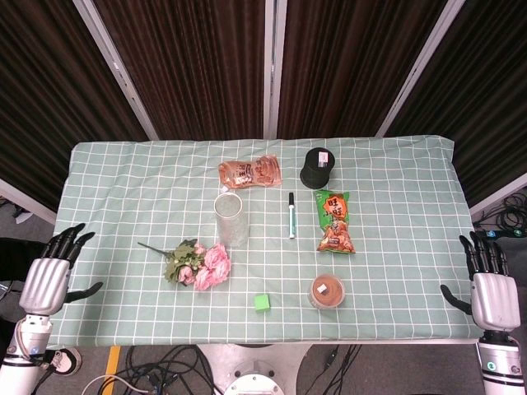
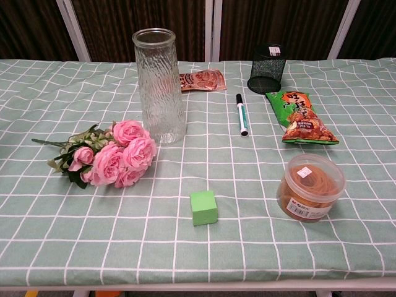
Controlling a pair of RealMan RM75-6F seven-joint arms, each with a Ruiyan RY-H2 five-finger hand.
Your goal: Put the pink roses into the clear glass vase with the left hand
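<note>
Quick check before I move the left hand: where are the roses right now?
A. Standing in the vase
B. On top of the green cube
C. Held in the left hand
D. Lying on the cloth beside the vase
D: the roses lie flat on the cloth beside the upright vase, while the left hand is open at the table edge.

The clear glass vase point(image 2: 159, 85) is standing upright on the checked tablecloth point(image 2: 55, 93). The pink roses point(image 2: 114, 158) are lying just left of its base. A green cube point(image 2: 203, 207) is sitting nearer the camera, and a marker point(image 2: 241, 114) is lying to the vase's right.
</note>
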